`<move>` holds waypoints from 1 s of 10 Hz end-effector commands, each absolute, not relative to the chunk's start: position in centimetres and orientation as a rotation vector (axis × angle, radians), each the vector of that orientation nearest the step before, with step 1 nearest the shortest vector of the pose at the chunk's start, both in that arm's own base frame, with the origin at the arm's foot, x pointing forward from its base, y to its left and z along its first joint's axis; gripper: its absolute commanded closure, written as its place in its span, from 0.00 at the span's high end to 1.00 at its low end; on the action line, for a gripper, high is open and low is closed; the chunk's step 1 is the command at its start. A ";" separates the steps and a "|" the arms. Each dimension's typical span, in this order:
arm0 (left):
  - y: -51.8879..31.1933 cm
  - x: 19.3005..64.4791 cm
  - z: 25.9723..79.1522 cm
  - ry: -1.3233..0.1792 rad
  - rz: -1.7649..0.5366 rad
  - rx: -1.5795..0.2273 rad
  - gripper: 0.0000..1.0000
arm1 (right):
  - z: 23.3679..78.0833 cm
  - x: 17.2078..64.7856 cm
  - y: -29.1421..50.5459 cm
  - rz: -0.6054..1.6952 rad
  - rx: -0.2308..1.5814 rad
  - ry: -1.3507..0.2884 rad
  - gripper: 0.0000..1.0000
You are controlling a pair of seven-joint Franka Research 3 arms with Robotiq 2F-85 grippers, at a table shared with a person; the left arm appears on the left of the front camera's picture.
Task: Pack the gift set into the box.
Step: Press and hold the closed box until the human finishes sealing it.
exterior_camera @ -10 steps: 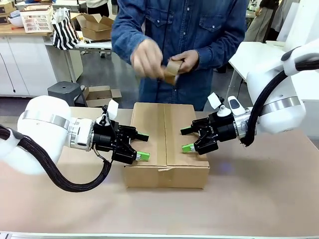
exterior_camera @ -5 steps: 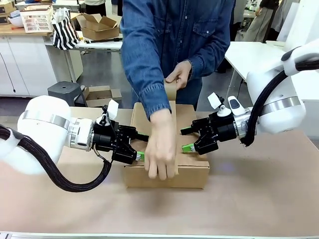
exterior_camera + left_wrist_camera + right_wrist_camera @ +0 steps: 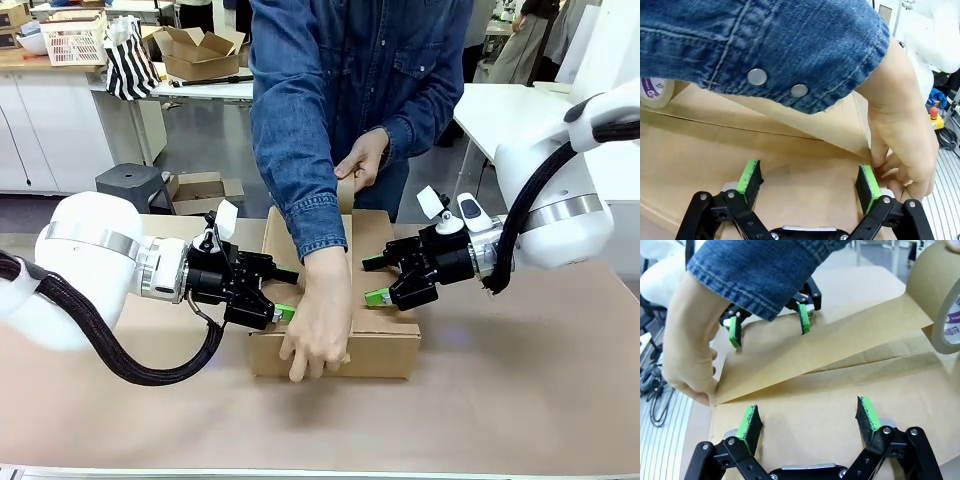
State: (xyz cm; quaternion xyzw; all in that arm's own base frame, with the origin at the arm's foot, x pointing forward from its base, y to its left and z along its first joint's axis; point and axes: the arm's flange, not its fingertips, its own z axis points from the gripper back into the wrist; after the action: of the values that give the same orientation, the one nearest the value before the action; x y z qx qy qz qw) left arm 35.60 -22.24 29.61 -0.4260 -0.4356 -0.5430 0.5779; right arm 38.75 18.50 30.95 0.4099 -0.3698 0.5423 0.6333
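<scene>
The box (image 3: 380, 345) sits mid-table with its flaps shut, so the gift set is hidden. My left gripper (image 3: 285, 293) is open, with its green pads resting on the left flap (image 3: 700, 150). My right gripper (image 3: 373, 280) is also open, on the right flap (image 3: 810, 425). Each holds nothing between its fingers (image 3: 751, 180) (image 3: 867, 420). A person's hand (image 3: 318, 325) presses the end of a brown tape strip (image 3: 840, 345) over the box's front edge. The person's other hand (image 3: 362, 160) holds the tape roll (image 3: 940, 295) above the far edge. In the right wrist view the left gripper's pads (image 3: 803, 320) show beyond the hand.
The person's denim sleeve (image 3: 295, 150) reaches across the box between my grippers. Brown paper covers the table (image 3: 520, 400), with free room in front and to the right. A white table (image 3: 500, 110), a black stool (image 3: 135, 185) and open cartons (image 3: 195, 50) stand behind.
The person brought the tape roll down from chest height. One hand drew the strip along the box's middle seam to the front edge and now presses it lower. Both grippers stayed put.
</scene>
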 end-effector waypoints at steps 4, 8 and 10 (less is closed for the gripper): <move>-22.2 35.5 29.5 -1.022 -1.285 -0.976 1.00 | 30.8 38.6 18.5 1.243 0.933 -0.843 1.00; -22.2 35.5 29.5 -1.022 -1.285 -0.976 1.00 | 30.8 38.6 18.5 1.243 0.933 -0.843 1.00; -22.2 35.5 29.5 -1.022 -1.285 -0.976 1.00 | 30.8 38.6 18.5 1.243 0.933 -0.843 1.00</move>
State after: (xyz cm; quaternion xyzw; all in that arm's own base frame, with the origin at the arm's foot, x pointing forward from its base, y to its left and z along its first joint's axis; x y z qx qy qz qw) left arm 35.63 -22.24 29.62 -0.4251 -0.4357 -0.5433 0.5783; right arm 38.75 18.50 30.95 0.4099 -0.3699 0.5423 0.6333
